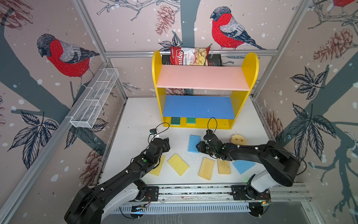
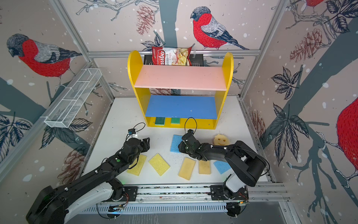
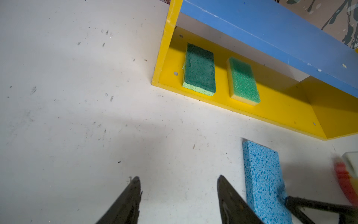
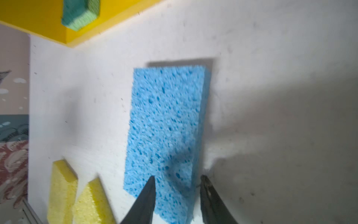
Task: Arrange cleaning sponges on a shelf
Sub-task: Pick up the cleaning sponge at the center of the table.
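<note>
Top views read as a clock face, 12 o'clock at the back wall. The shelf (image 1: 199, 106) stands at 12 on the white surface (image 1: 135, 120); its pink and blue boards are bare. On its yellow base lie two pads flat, apart from each other: the dark green sponge (image 1: 175, 121) toward 9, near the side panel, and the lighter green sponge (image 1: 191, 120) just at its 3. My left claw (image 1: 167, 142) hangs released over bare surface at 6 of the shelf's 9 o'clock corner; the left wrist view shows its tips (image 3: 178, 178) apart with nothing between them. My right claw (image 1: 199, 148) is also released, tips apart (image 4: 177, 176), at the 6 o'clock end of the light blue sponge (image 1: 193, 143), which lies flat on the surface; in the right wrist view one fingertip is over the pad, the other just off its long edge. I cannot tell whether either tip touches it. The smiley sponge (image 1: 239, 139) lies at 3 of that claw. Along the 6 o'clock side, from 9 to 3: a bright yellow sponge (image 1: 157, 168) partly under my left arm, a second bright yellow sponge (image 1: 177, 164), a tan sponge (image 1: 206, 168), another tan sponge (image 1: 224, 166), and a second light blue sponge (image 1: 243, 165) partly under my right arm.
</note>
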`<action>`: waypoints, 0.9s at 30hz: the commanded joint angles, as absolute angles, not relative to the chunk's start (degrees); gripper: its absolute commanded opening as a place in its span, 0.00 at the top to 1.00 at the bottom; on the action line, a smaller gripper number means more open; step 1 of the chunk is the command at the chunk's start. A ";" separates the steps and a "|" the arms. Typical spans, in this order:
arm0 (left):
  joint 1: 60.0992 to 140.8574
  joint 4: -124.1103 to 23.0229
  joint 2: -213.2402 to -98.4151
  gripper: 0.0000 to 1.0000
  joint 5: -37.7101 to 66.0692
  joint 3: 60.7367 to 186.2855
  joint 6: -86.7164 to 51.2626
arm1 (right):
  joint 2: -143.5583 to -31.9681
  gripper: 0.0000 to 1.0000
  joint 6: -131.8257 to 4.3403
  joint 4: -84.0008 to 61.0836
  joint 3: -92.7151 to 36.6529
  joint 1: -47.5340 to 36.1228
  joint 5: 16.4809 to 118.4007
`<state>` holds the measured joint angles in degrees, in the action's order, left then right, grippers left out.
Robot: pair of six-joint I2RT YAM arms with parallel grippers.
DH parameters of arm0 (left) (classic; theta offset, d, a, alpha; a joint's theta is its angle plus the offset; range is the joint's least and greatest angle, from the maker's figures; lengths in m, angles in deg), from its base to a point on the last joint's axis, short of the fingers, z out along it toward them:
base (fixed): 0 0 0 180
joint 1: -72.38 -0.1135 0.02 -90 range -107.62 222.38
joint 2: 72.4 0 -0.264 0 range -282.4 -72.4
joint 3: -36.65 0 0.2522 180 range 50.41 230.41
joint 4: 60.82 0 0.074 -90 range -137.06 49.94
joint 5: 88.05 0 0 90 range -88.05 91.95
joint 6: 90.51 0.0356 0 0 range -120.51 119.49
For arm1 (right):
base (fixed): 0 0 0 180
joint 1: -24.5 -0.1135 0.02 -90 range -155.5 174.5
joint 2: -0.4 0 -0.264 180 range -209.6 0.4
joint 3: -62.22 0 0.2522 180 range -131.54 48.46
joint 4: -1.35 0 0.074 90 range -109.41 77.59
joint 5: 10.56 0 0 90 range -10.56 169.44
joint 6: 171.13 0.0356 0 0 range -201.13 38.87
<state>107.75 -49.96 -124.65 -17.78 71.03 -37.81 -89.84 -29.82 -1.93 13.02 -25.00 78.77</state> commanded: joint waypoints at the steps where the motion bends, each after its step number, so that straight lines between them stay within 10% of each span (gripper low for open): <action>1: 107.60 -51.01 -124.96 0.38 -18.28 71.32 -37.80 | -91.64 0.65 -28.18 0.63 13.00 -25.63 78.59; 11: 107.18 -49.37 -124.19 0.38 -18.93 71.59 -37.60 | -92.19 0.85 -31.82 -2.10 11.19 -21.42 79.83; 27: 106.61 -50.81 -125.80 0.37 -18.64 71.59 -38.04 | -83.21 0.88 -45.34 -6.00 10.83 -4.26 83.55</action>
